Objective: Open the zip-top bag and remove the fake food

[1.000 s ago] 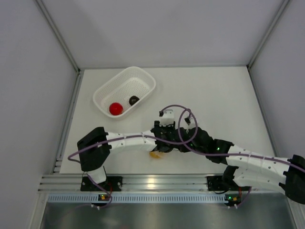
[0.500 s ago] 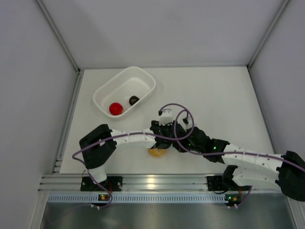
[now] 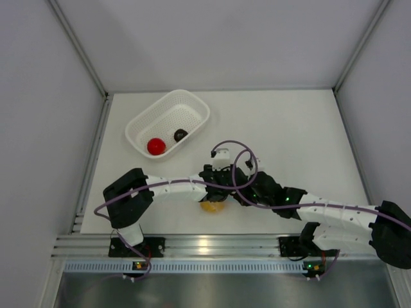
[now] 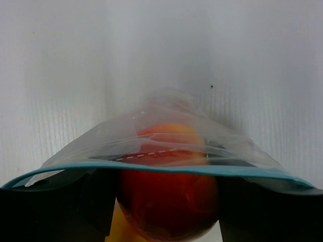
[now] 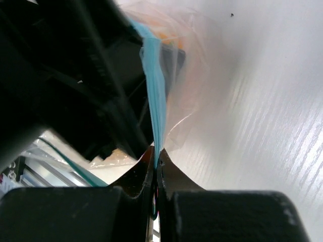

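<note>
Near the arms, well clear of the white basket (image 3: 192, 102), the zip-top bag (image 3: 212, 205) has its blue zip strip (image 5: 153, 85) pinched tight in the right end effector (image 5: 155, 159), while the left end effector (image 4: 166, 212) straddles the tomato (image 4: 166, 194), grip impossible to tell, so I'd hold the strip steady and draw straight out.

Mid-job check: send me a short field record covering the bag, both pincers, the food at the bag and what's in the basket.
bag: zip-top bag, held up between the two pincers
right pincer: shut on the bag's blue zip strip
left pincer: fingers on either side of the orange-red piece at the bag mouth, apparently gripping it
yellow-orange piece: beneath the pincers; cannot tell whether it is inside the bag
white basket: holds the red ball and the dark piece
</note>
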